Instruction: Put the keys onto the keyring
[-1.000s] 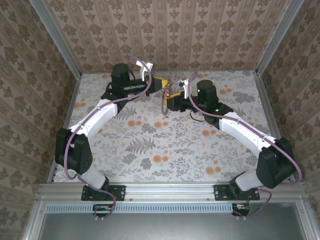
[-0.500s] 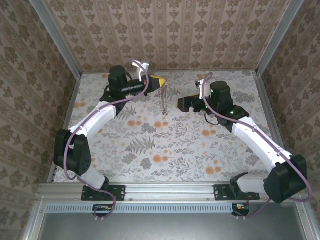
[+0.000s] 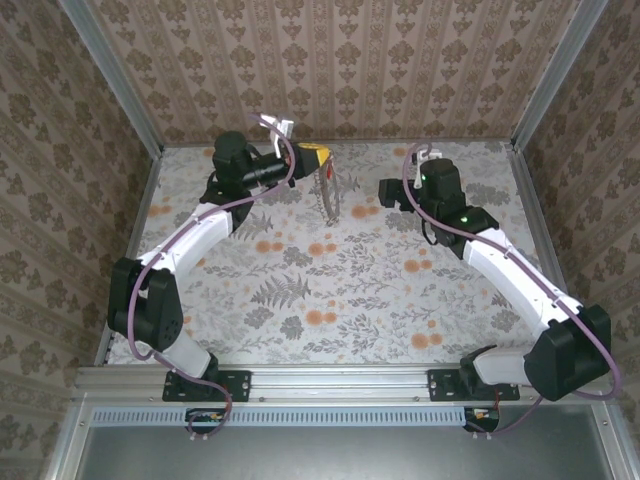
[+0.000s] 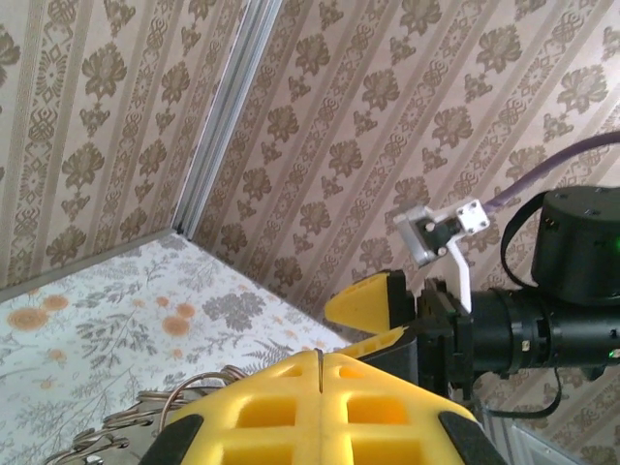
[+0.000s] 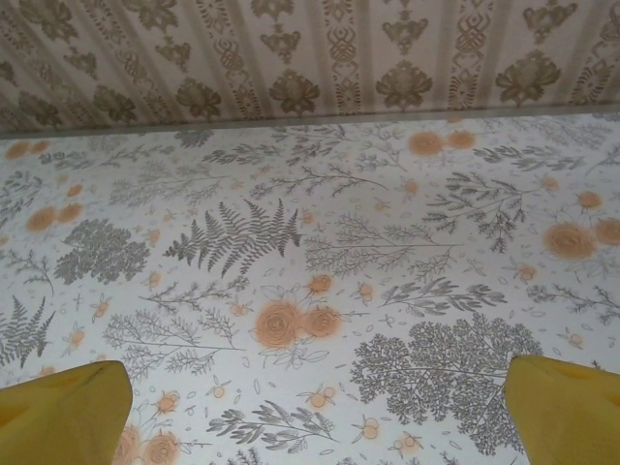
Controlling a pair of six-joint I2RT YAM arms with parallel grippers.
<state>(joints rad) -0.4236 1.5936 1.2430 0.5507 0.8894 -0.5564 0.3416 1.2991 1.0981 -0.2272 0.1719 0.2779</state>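
The left tool (image 3: 320, 157) has its yellow fingers pressed together on the top of the thin, dull brown-metallic chain keyring (image 3: 326, 195). The keyring hangs as a narrow, stretched loop, its long axis running down from the fingertips and its free end pointing at the flower-printed surface (image 3: 330, 290). The right tool (image 3: 384, 190) stands well apart with its fingers spread and nothing between them. The tiny red key is on the chain, so the step probably calls for a firm, motionless clamp and a slow approach from the side.
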